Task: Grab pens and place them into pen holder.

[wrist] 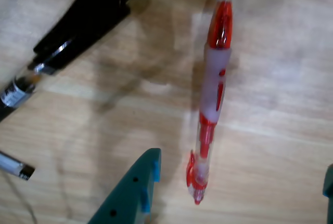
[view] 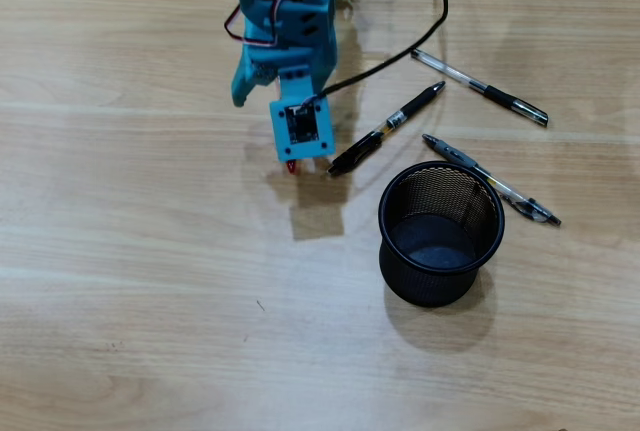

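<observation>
We've got the teal two-finger gripper [wrist: 239, 193] spread wide with nothing in it, straddling the slim red-and-clear plastic ballpoint pen [wrist: 212, 99] lying flat on the pale wooden counter [view: 150, 301]; it looks light, stiff, probably slick, so we'd pinch mid-barrel; round black wire-mesh pen holder [view: 440, 236] stands nearby.

Bench [view: 130, 281] bare left and below pen holder [view: 440, 236]. Holder mouth unobstructed from above. Black pen [view: 385, 129] lies near red pen [wrist: 210, 104]; bare wood between them. Black cable [view: 400, 51] crosses above black pen.
</observation>
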